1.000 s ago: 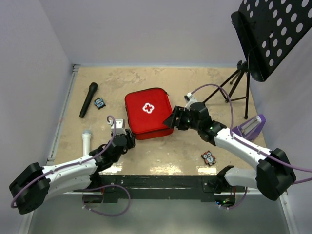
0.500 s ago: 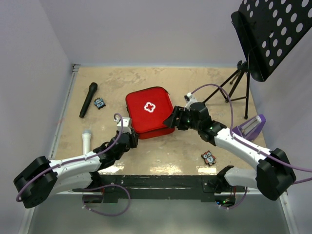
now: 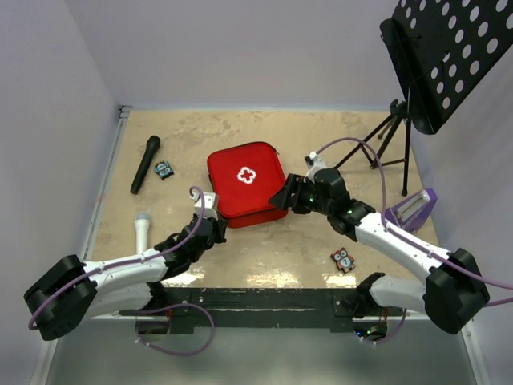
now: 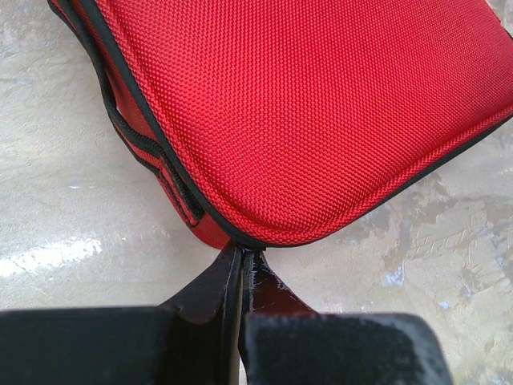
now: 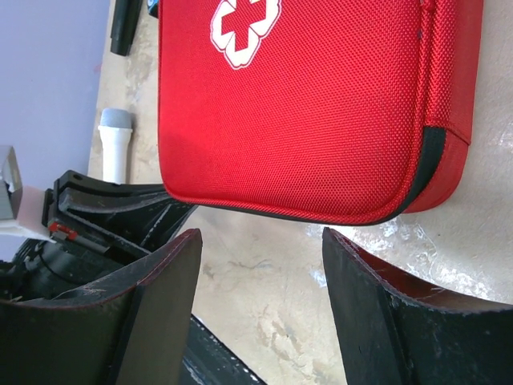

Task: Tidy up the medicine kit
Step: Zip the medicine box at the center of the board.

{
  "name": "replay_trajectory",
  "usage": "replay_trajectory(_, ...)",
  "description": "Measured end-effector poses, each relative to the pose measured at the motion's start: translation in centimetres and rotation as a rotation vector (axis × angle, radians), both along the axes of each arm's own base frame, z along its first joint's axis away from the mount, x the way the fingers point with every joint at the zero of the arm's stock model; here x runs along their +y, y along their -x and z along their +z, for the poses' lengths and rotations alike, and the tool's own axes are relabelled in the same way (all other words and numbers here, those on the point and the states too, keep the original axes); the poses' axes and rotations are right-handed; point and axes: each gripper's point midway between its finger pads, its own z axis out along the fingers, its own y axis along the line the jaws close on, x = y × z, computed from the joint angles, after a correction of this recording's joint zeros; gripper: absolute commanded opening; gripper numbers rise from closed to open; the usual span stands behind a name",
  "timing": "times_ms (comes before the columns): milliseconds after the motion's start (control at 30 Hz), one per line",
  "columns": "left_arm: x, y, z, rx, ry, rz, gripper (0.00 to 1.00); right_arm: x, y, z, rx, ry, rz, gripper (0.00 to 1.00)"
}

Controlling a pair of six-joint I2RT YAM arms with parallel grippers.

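Observation:
The red medicine kit [image 3: 244,188] lies zipped shut, white cross up, mid-table. My left gripper [image 3: 216,225] is shut, and its tips touch the kit's near-left corner. In the left wrist view the pressed-together fingertips [image 4: 240,250] meet the kit's [image 4: 304,112] black edge piping; nothing shows between them. My right gripper [image 3: 283,197] is open at the kit's near-right edge. In the right wrist view its jaws [image 5: 260,241] stand wide apart just short of the kit's [image 5: 304,104] edge, empty, with the left gripper [image 5: 112,210] beyond.
A black microphone [image 3: 145,164] and a small blue gadget [image 3: 164,169] lie at the far left, and a white microphone [image 3: 142,231] at the near left. A small owl-like figure [image 3: 343,259] and a purple object [image 3: 410,208] lie on the right. A music stand's tripod [image 3: 393,136] stands at the far right.
My left gripper has moved slightly right, at the kit's near-left corner. The kit has shifted slightly right. The right gripper has barely moved.

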Motion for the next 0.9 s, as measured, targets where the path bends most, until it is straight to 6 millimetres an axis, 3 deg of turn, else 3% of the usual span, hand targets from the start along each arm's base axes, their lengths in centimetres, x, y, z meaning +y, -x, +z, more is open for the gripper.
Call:
replay_trajectory(100,0.0,0.0,0.0,-0.001,0.001,0.000,0.00,-0.1,0.2,0.4,-0.008,-0.007,0.000,0.67)
replay_trajectory(200,-0.2,0.0,0.2,-0.005,0.012,-0.009,0.00,-0.3,0.8,0.2,-0.006,-0.017,0.004,0.76)
replay_trajectory(533,-1.7,0.8,0.5,-0.008,0.070,-0.091,0.00,-0.1,3.7,-3.8,0.142,-0.081,0.035,0.76)
replay_trajectory(900,-5.4,2.3,-0.2,0.004,0.110,-0.230,0.00,0.9,2.4,-4.3,0.195,-0.156,-0.030,0.71)
